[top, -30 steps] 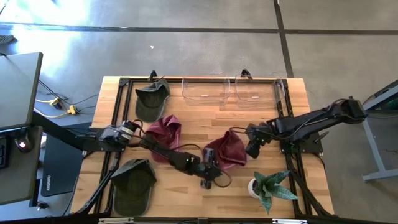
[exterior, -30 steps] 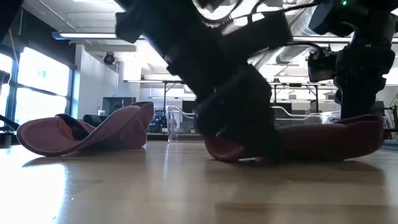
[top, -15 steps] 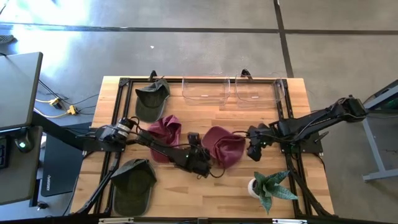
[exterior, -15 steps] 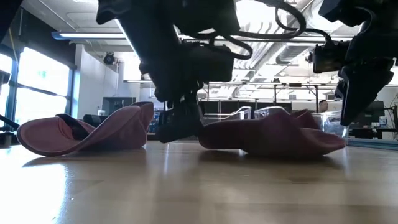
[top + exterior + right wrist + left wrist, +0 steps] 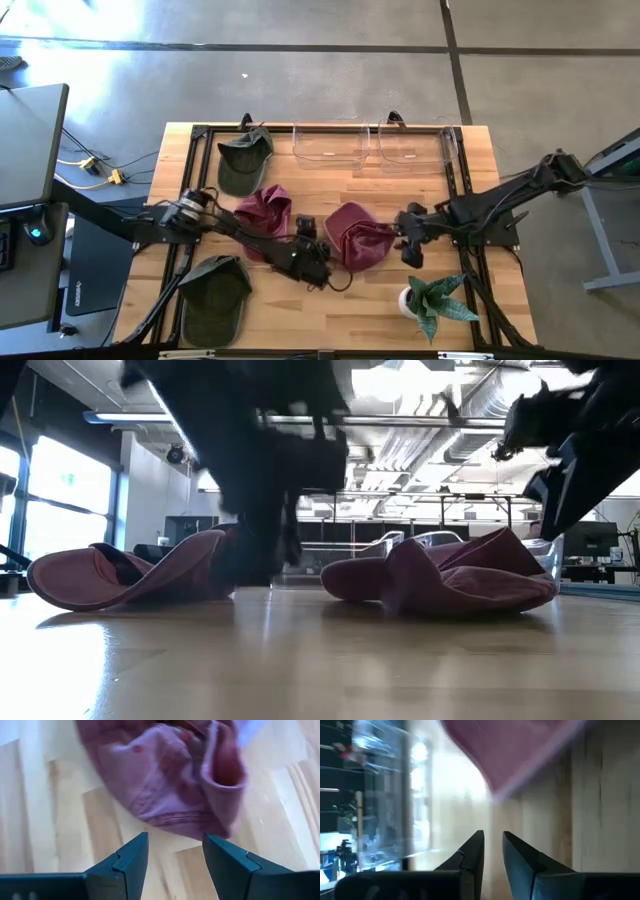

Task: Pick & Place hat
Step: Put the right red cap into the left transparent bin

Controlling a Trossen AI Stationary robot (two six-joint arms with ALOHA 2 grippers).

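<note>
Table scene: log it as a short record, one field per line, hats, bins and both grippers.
maroon hats: two, mid-table; one left, one between the grippers
green hats: one at far left corner, one at near left edge
clear bins: two along the far edge
plant: near right
left gripper: beside the right-hand maroon hat, fingers narrowly apart, empty
right gripper: open, empty
</note>
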